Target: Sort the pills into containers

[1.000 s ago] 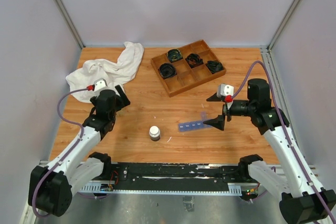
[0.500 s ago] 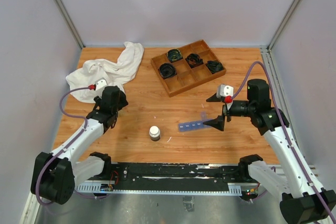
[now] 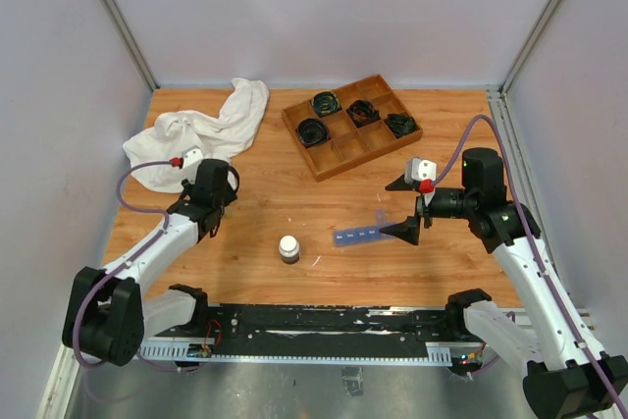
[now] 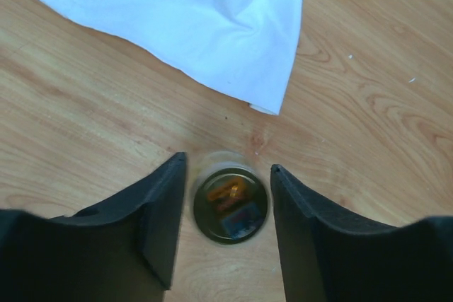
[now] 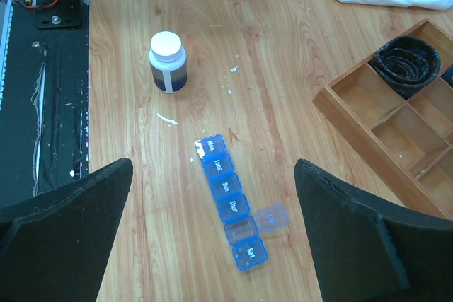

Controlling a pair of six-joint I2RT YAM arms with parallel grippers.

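While the left gripper (image 4: 228, 167) straddles a small clear jar (image 4: 231, 206) standing just beside the edge of the white cloth (image 4: 212, 19), its jaws are half-closed on either side, and I cannot tell whether they touch the glass. What look like the pills (image 4: 228, 190), an amber bit beside something blue, lie at the jar's bottom. A good grasp wants the jar centred, squeezed gently and lifted upright, clear of the cloth. The right gripper (image 5: 214, 166) hangs spread wide over the blue pill organizer (image 5: 228, 199), which has one lid flipped open and lies well apart from the jar.
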